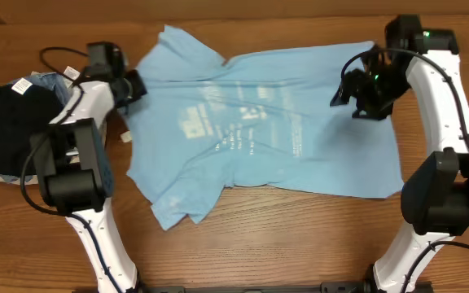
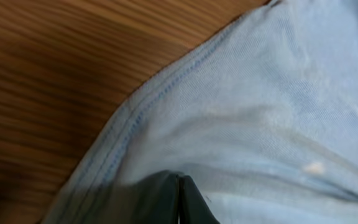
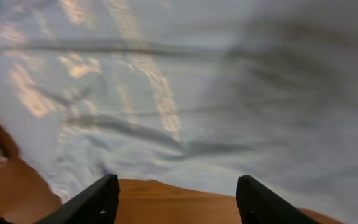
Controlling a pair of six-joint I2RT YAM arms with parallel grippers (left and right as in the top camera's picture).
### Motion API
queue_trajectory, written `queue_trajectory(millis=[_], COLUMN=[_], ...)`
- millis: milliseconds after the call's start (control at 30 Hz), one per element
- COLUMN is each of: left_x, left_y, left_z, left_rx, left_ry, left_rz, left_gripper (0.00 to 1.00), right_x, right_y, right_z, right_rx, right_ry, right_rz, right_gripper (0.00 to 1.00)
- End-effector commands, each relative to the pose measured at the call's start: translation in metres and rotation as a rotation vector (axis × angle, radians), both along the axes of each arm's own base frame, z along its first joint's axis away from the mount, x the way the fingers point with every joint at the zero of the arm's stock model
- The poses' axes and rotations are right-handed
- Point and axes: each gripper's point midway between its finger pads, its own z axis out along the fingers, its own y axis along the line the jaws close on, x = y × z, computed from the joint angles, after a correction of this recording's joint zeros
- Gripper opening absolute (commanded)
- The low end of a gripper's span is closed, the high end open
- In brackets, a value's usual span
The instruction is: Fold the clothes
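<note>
The clothes, one light-blue T-shirt (image 1: 259,122) with white print, lie spread flat on the wooden table (image 1: 283,236), sleeves toward the left. My left gripper (image 1: 131,86) sits at the shirt's left edge. In the left wrist view it (image 2: 179,178) is pinched shut on the cloth (image 2: 272,106) beside a stitched hem (image 2: 135,118), and a crease runs out from the tips. My right gripper (image 1: 342,96) hovers over the shirt's right part. In the right wrist view it (image 3: 178,182) stands open with only bare wood between the fingers (image 3: 101,196), and the shirt (image 3: 229,93) lies beyond.
A black garment (image 1: 2,118) and other piled clothing with a white tag (image 1: 23,84) lie at the table's left edge, beside the left arm. A small white tag (image 1: 124,137) lies on the wood by the shirt's left side.
</note>
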Motion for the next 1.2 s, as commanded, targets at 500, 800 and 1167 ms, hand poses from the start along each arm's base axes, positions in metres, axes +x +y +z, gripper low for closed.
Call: queue_trajectory(millis=[500,800,1167], left_x=[-0.005,-0.003,-0.019], left_y=[0.009,-0.001,-0.032], left_z=[-0.033,-0.026,0.173], left_rx=[0.122,0.105,0.083], left_ry=[0.103,0.093,0.09], left_rz=[-0.057,-0.157,-0.303], left_gripper=[0.04,0.26,0.49], right_x=[-0.126,-0.134,-0.069], right_y=[-0.093,-0.128,-0.11], right_z=[-0.149,-0.149,-0.029], right_rx=[-0.542,-0.428,-0.234], right_ry=[0.388,0.393,-0.103], right_rz=[-0.412,-0.527,-0.511], right_gripper=[0.04,0.04,0.61])
